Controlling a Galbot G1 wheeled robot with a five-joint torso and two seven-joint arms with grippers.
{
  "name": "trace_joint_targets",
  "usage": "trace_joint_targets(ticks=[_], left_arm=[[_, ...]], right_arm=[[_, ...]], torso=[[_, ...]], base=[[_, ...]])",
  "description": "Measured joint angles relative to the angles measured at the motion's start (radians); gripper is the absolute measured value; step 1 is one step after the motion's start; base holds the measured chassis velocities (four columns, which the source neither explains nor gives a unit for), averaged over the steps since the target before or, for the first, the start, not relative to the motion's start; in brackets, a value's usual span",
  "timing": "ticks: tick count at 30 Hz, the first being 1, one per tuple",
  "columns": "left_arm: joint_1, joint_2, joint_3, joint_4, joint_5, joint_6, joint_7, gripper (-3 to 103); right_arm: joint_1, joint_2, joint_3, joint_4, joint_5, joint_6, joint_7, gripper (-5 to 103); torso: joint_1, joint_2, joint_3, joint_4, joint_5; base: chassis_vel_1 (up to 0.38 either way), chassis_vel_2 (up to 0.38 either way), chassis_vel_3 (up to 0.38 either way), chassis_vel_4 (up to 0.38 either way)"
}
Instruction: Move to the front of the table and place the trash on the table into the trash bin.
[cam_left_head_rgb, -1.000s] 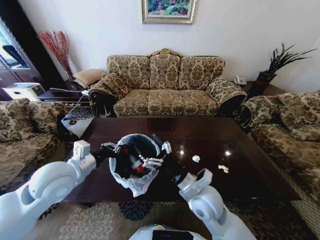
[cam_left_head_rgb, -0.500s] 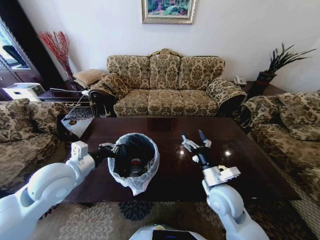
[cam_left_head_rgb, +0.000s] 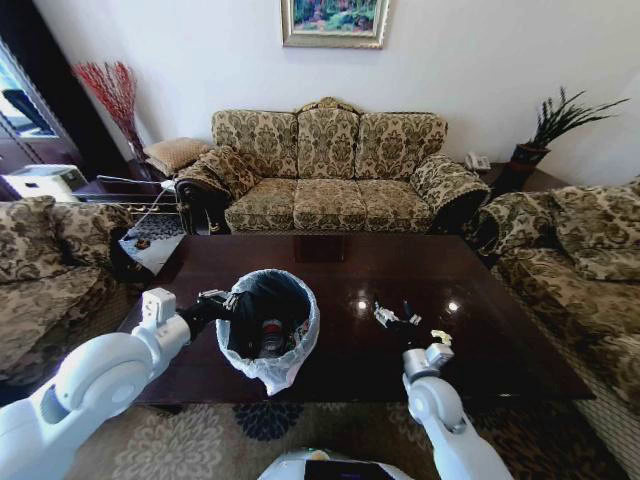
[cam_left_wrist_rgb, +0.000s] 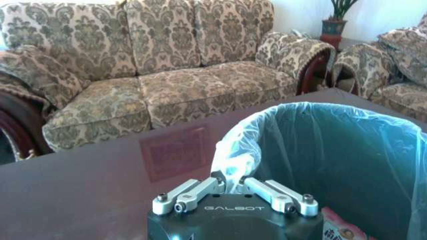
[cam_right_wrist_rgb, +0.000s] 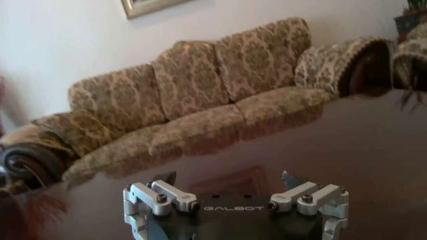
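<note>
Right gripper has dropped toward the table.

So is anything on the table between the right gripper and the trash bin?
Nothing visible. Bare shiny table lies between the right gripper, jaws open, and the trash bin, which the left gripper holds by its bag.

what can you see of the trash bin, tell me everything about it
The trash bin is round and black inside, lined with a translucent whitish plastic bag folded over its rim and hanging in loose folds down the front. It stands upright on the table, toward the robot's left. Inside lie a bottle with a red label and other red-printed litter. The left gripper is at the rim on the robot's left, its fingers shut on the bag's edge. The right gripper is apart from it, open.
</note>
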Motion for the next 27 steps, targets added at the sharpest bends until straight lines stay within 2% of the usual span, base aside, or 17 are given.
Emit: trace_joint_targets(ticks=[3,6,11,16,19,20,23,24,26,27], left_arm=[[0.007,0.000,-0.003,-0.003,0.000,0.000,0.001,3],[0.004,0.005,-0.001,-0.003,0.000,0.000,0.001,3],[0.000,0.015,0.001,-0.003,-0.005,0.000,-0.001,3],[0.001,0.015,0.000,0.000,-0.007,0.001,-0.001,3],[0.001,0.012,0.000,0.002,-0.007,0.001,-0.002,3],[0.001,0.012,0.000,0.002,-0.007,0.001,-0.002,3],[-0.001,0.010,0.002,0.005,-0.007,0.001,-0.002,3],[-0.001,0.010,0.002,0.005,-0.007,0.001,-0.002,3],[-0.001,0.008,0.003,0.005,-0.007,0.001,-0.002,3],[-0.001,0.008,0.003,0.005,-0.007,0.001,-0.002,3]], right_arm=[[0.040,0.031,-0.007,-0.109,-0.069,0.018,0.001,100],[0.072,0.055,-0.018,-0.183,-0.099,0.022,0.001,100],[0.118,0.086,-0.031,-0.257,-0.108,0.018,-0.005,100],[0.140,0.095,-0.034,-0.280,-0.123,0.006,0.002,100],[0.150,0.094,-0.035,-0.293,-0.139,-0.010,0.016,85],[0.150,0.094,-0.035,-0.293,-0.139,-0.010,0.016,85],[0.149,0.089,-0.036,-0.293,-0.143,-0.030,0.019,70],[0.149,0.089,-0.036,-0.293,-0.143,-0.030,0.019,70],[0.148,0.087,-0.037,-0.293,-0.145,-0.036,0.019,58],[0.148,0.087,-0.038,-0.294,-0.145,-0.038,0.019,58]], torso=[[0.000,0.000,0.000,-0.0006,-0.0011],[0.000,0.000,0.000,-0.0003,-0.0010],[0.000,0.000,0.000,0.0004,-0.0014],[0.000,0.000,0.000,-0.0003,-0.0010],[0.000,0.000,0.000,-0.0004,-0.0008],[0.000,0.000,0.000,-0.0004,-0.0008],[0.000,0.000,0.000,-0.0001,-0.0012],[0.000,0.000,0.000,-0.0001,-0.0012],[0.000,0.000,0.000,-0.0001,-0.0011],[0.000,0.000,0.000,-0.0001,-0.0011]], base=[[-0.079,-0.061,0.056,0.050],[-0.024,-0.020,0.009,0.012],[0.000,0.000,0.000,0.000],[0.000,0.000,0.000,0.000],[0.000,0.000,0.000,0.000],[0.000,0.000,0.000,0.000],[0.000,0.000,0.000,0.000],[0.000,0.000,0.000,0.000],[0.000,0.000,0.000,0.000],[0.000,0.000,0.000,0.000]])
